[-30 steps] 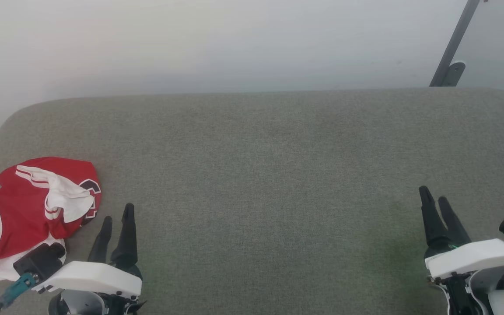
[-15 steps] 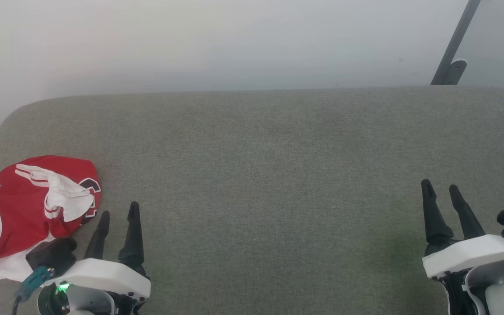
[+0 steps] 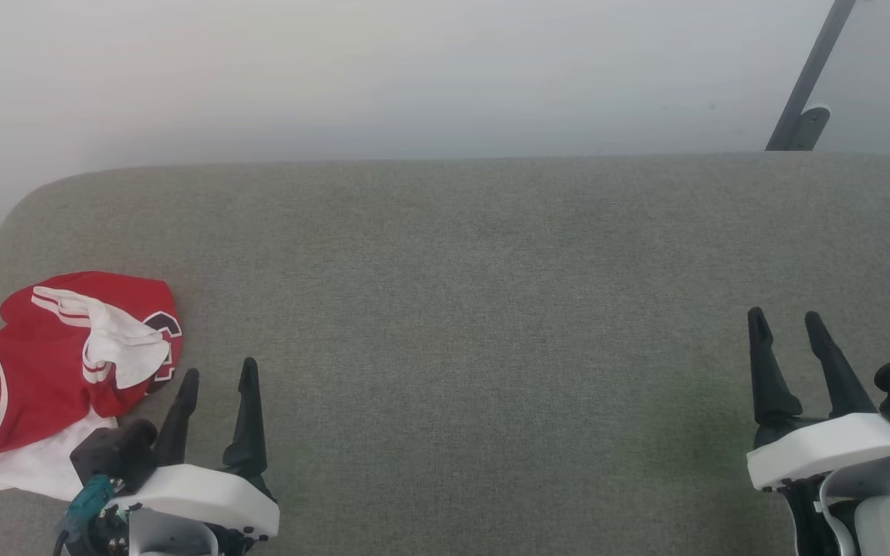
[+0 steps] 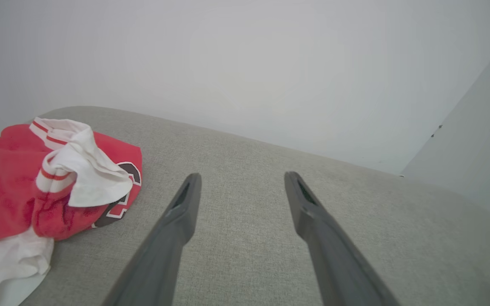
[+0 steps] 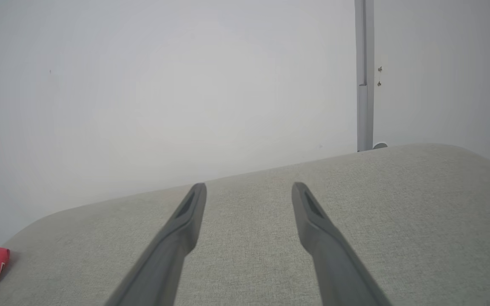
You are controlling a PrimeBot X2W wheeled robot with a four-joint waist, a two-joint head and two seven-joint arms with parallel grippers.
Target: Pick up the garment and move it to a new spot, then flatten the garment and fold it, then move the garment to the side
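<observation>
Head view has the garment (image 3: pixel 43 371) lying crumpled at the far left of the grey padded bench (image 3: pixel 453 309), just beside my left pincer (image 3: pixel 219 369) and well apart from my right pincer (image 3: pixel 784 315). Both pincers are spread wide and hold nothing; each hangs over bare bench.

I judge the garment light, thin and limp. It should sag and drape once lifted, and it could slip from a shallow pinch, though nothing about it looks fragile. The layers are bunched, so a careless bite may catch only one of them. I would take hold at the raised red fold nearest my left pincer, biting deep into the bunch.

It is red, with a white sleeve (image 3: pixel 124 351) flopped across the top. Red-and-white striped trim (image 3: pixel 66 303) runs along the sleeve. A black, white-outlined print (image 3: pixel 165 340) peeks out at the heap's right edge, and more white cloth shows along the near side.
</observation>
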